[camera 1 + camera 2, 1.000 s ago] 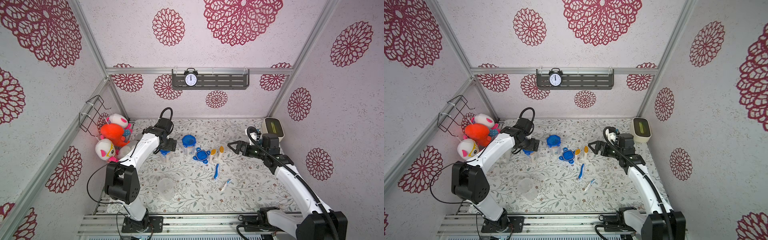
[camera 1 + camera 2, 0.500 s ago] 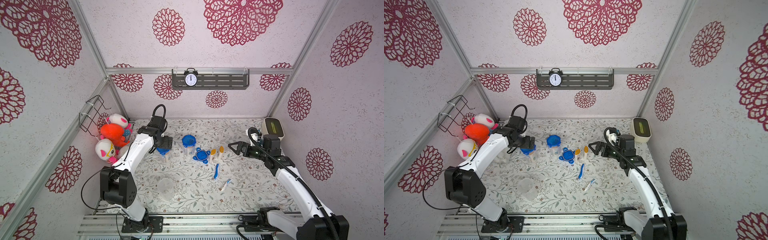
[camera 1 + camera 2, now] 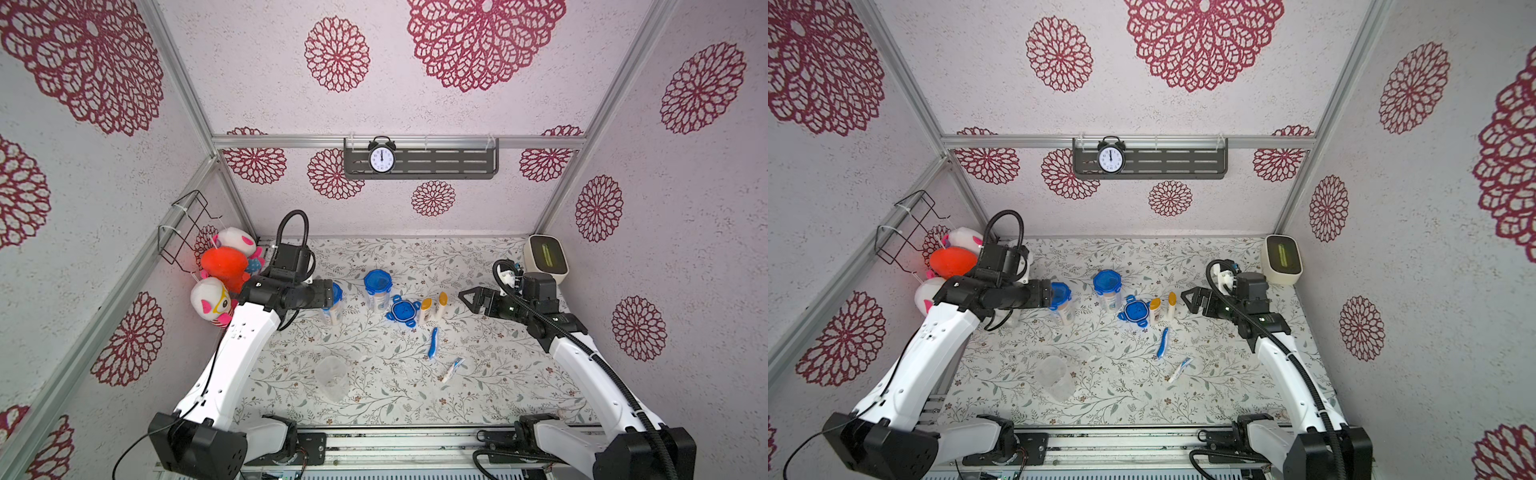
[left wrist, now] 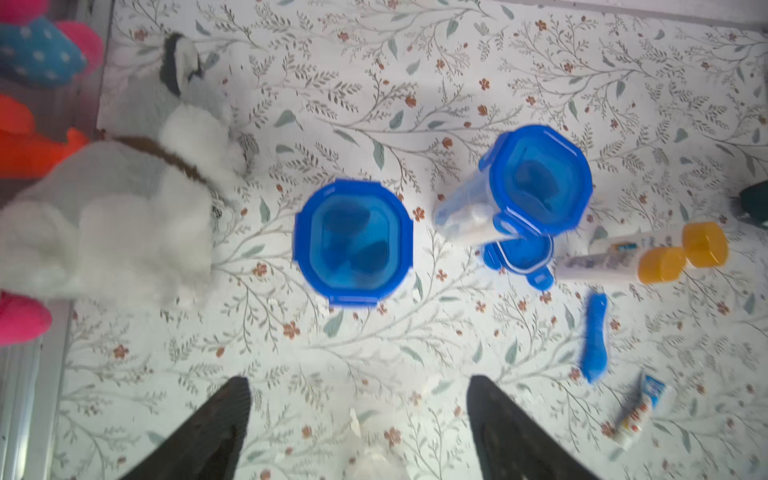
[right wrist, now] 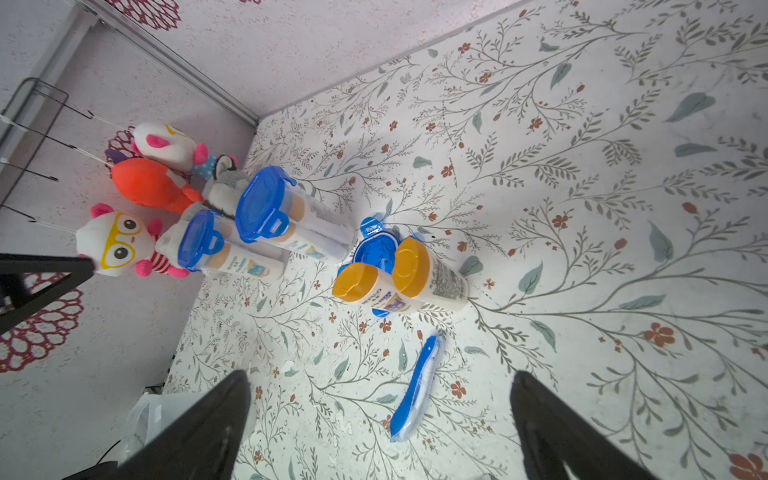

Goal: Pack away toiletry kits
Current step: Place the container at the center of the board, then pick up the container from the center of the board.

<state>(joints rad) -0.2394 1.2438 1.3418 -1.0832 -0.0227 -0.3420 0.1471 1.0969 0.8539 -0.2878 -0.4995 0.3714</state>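
Though wide (like right pincer (image 5: 381, 374)), left pincer (image 4: 357, 380) now nearer plush toys (image 3: 224, 266).

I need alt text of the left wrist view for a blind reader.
Two lidded clear cups stand on the table beyond the open jaws of the left gripper. A loose blue lid, two orange-capped bottles, a toothbrush and toothpaste tube sit beside them.

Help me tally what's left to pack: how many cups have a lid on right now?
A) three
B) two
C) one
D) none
B: the lidded cup and the second lidded cup stand closed, while the open cup has no lid and the loose lid lies apart from it.
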